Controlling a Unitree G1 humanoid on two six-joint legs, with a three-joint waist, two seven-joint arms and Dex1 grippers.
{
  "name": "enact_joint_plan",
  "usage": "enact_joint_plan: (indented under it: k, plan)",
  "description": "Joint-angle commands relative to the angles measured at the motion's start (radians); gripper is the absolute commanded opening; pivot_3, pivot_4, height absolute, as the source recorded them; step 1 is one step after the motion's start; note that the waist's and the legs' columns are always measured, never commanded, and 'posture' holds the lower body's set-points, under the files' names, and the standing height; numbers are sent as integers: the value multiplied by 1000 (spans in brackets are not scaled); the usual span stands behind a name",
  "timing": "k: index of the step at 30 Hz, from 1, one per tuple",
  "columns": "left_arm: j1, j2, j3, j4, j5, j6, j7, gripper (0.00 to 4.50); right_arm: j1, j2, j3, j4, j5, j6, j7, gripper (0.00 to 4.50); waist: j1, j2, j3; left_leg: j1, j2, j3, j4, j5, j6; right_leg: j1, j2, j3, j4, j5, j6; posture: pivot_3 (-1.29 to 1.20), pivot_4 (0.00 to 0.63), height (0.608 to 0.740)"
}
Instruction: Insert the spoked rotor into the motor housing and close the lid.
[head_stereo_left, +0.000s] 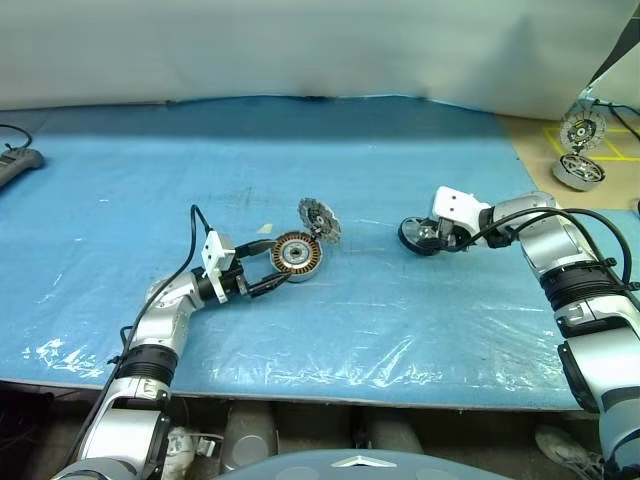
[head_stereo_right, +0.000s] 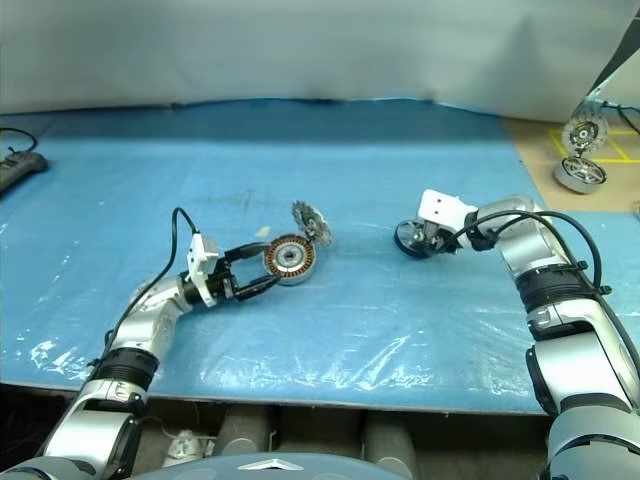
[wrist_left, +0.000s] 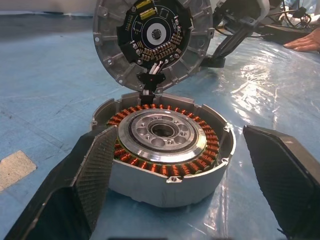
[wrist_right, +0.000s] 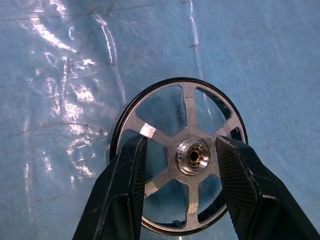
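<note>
Right wrist view: spoked rotor (wrist_right: 180, 157) lies flat on the blue plastic-covered desk (head_stereo_left: 400, 330), spoke face up, black rim, small silver hub in the middle. Right pincer (wrist_right: 181, 165) is over it, one black finger (wrist_right: 125, 190) across the rim on one side, the other on the opposite side of the hub, jaws partly spread. Fingers overlap the wheel, but whether they actually clamp it, cannot tell. In the head views the rotor (head_stereo_left: 415, 238) sits right of desk centre, toward the right edge, with the right pincer (head_stereo_left: 432, 238) angled down onto it.

Motor housing (wrist_left: 167, 150) sits on the desk well apart from the rotor, near the middle and slightly toward the front edge. Copper coil ring around a silver hub, open on top. Its lid (wrist_left: 152, 37) stands hinged up at the far side, inner face with a dark circuit board showing, wires running down at the hinge. Left pincer (head_stereo_left: 283, 268) is level at the housing, jaws spread wide, one finger (wrist_left: 95, 170) just beside the housing wall, the other clear of it with a gap; nothing gripped.

Far right corner: two more round motor parts (head_stereo_left: 580, 150) on a tan surface beyond the desk. A person's hand (wrist_left: 305, 42) rests on the plastic in the left wrist view.
</note>
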Motion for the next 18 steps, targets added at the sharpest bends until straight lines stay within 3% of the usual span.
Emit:
enact_joint_plan:
  k: [1, 9, 18]
  plan:
    - [2, 3, 15, -19, -9, -4, 2, 4333, -12, 1, -21, 10, -7, -7, -23, 2233, 0, 0, 0, 0, 0, 0, 0, 0, 0, 0, 0, 0, 0, 0, 0, 0, 150, 740]
    - [-14, 8, 19, 12, 18, -32, 16, 4333, 12, 11, -7, -7, -4, 12, -1, 2233, 0, 0, 0, 0, 0, 0, 0, 0, 0, 0, 0, 0, 0, 0, 0, 0, 150, 740]
    - [-38, 8, 23, 60, 19, -43, 12, 4333, -9, 64, -85, -43, 83, 191, 8, 2233, 0, 0, 0, 0, 0, 0, -1, 0, 0, 0, 0, 0, 0, 0, 0, 0, 150, 740]
